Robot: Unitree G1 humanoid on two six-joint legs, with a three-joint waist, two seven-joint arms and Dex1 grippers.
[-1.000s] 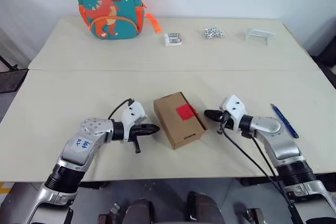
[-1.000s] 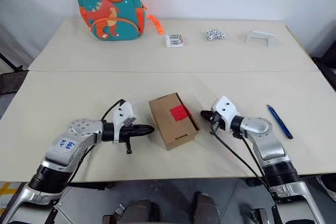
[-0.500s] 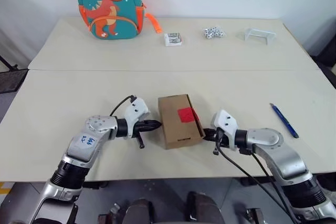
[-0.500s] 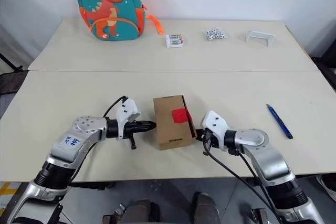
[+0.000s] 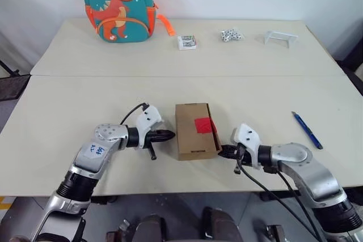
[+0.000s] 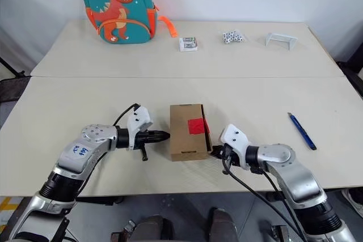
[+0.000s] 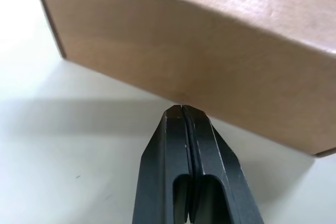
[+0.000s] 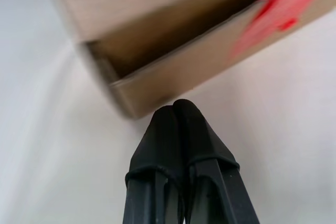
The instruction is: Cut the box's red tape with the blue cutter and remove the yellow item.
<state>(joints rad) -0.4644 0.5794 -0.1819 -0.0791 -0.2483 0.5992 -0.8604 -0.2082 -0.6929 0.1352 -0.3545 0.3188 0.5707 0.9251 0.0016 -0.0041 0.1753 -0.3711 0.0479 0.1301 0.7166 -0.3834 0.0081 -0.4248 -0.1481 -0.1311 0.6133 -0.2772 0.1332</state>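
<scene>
Brown box [image 5: 196, 131]: you see it between both grippers, red tape [image 5: 202, 124] on top.
Left gripper [image 5: 171, 135]: clenched, empty, at its side.
Right gripper [image 5: 223, 151]: clenched, empty, at its corner.
Blue cutter [image 5: 307, 130]: well right.

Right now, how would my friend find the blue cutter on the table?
Start at the brown box in the middle of the front table, between the two grippers. Look toward the table's right edge: the blue cutter lies there alone, flat. It is thin, pen-shaped, and the only blue thing on the front table.
</scene>
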